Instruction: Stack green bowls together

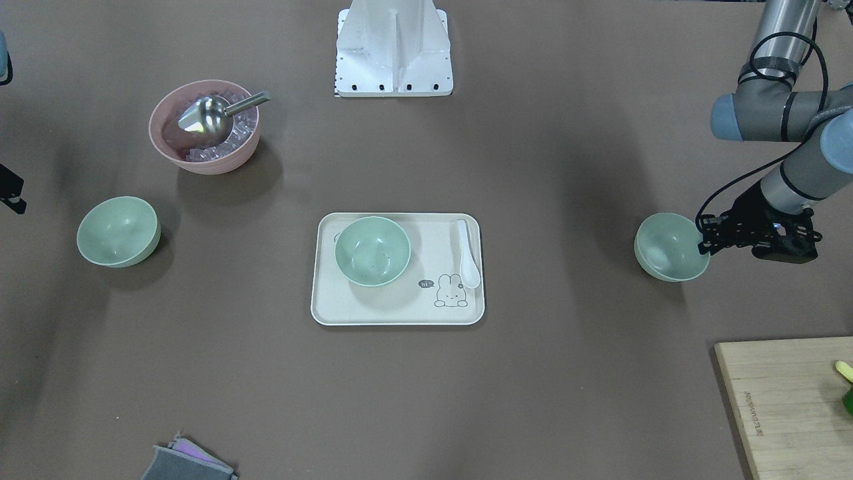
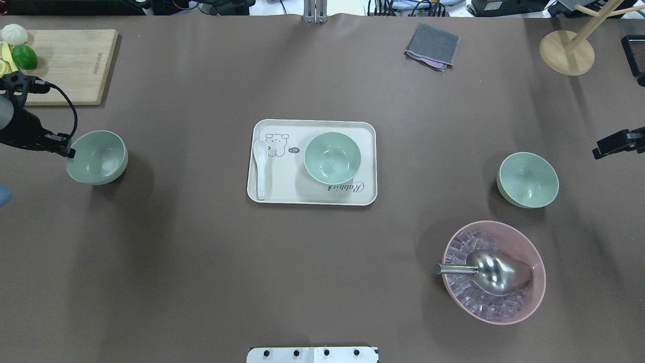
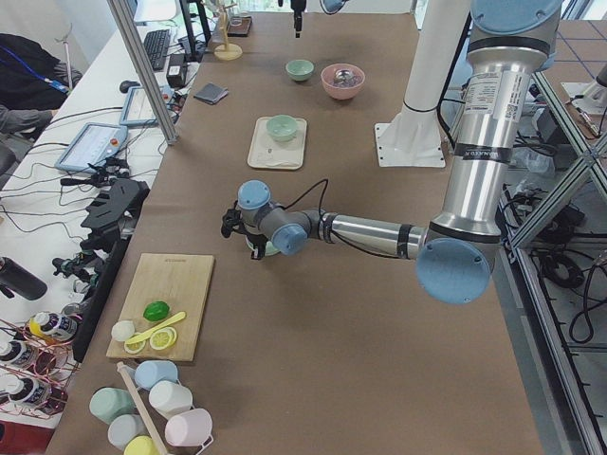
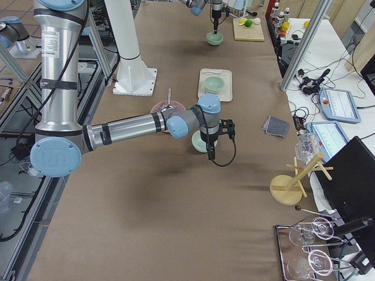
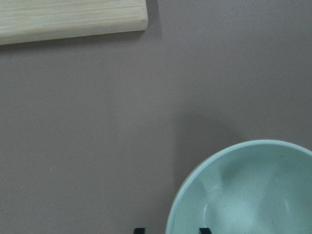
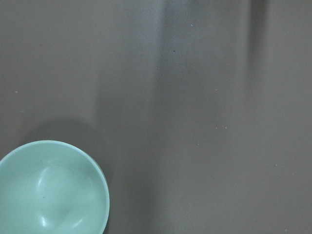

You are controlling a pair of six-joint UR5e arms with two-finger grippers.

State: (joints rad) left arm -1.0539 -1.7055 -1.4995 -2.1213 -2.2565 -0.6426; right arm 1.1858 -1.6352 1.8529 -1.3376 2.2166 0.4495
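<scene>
While all three green bowls stand apart and unstacked, the stock reads as follows.

1. Tabletop [image 2: 201, 262]: brown, matte, carrying every item below.
2. Cutting board [image 2: 70, 65]: pale wood, at the far corner on the robot's left; cut fruit at its outer edge.
3. Tray [image 2: 282, 194]: cream, rectangular, rabbit drawing, at the tabletop's centre.
4. Pink bowl [image 2: 540, 282]: round, filled with clear cubes, on the robot's right and nearer its base.
5. First green bowl [image 2: 98, 157]: upright on the tabletop at the robot's left, near the cutting board.
6. Second green bowl [image 2: 332, 158]: upright on the tray, faint dark specks inside.
7. Third green bowl [image 2: 527, 180]: upright on the tabletop at the robot's right, just beyond the pink bowl.
8. Left gripper [image 5: 171, 230]: fingers parted, one tip outside and one inside the first green bowl's rim, gaps showing on both sides.
9. Right gripper [image 2: 602, 148]: raised beside the third green bowl, apart from it; finger spacing cannot be told.
10. Metal scoop [image 2: 491, 272]: lying in the pink bowl.
11. Grey cloth [image 2: 432, 45]: folded, far edge.
12. White spoon [image 2: 260, 166]: lying on the tray beside the second green bowl.
</scene>
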